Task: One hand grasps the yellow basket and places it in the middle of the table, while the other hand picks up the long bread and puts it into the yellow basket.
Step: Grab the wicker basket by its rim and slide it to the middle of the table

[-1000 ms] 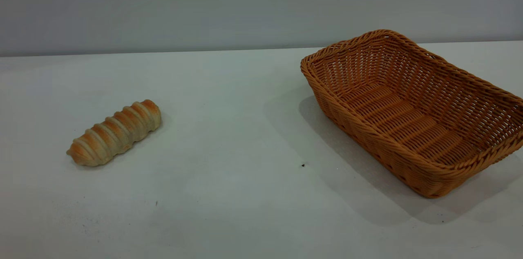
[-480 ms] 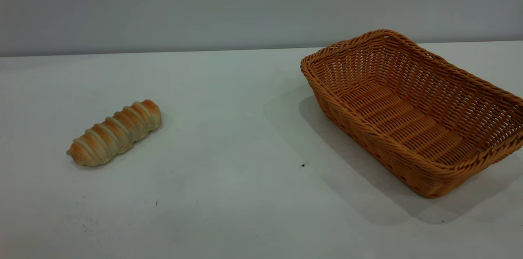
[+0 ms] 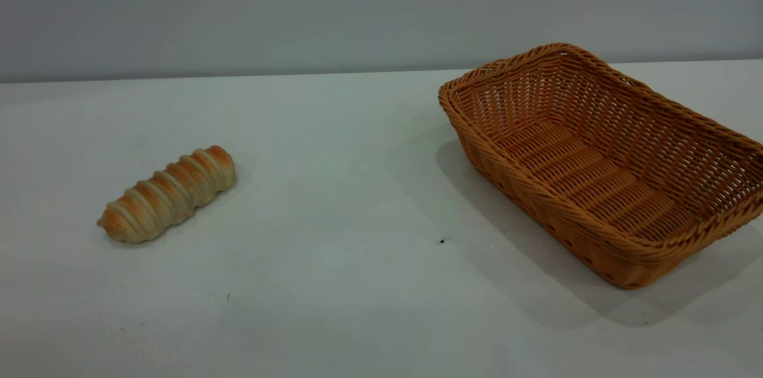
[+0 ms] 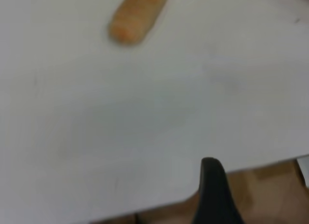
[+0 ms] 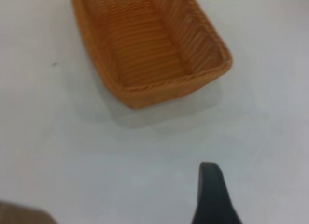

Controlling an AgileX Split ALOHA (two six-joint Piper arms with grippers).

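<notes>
The yellow basket point(image 3: 602, 163) sits empty on the table point(image 3: 334, 187) toward its right edge. The long bread point(image 3: 167, 194) lies well apart, near the left edge. My left gripper point(image 4: 215, 192) and right gripper point(image 5: 212, 195) each show one dark finger only; I cannot tell whether either is released or clenched.

You are seeing soft, even light from above. The big orange-tan woven wicker basket point(image 3: 602, 163) is dropping a grey shadow leftward on the white flat table point(image 3: 334, 187). Both wrist views are looking blurry.
</notes>
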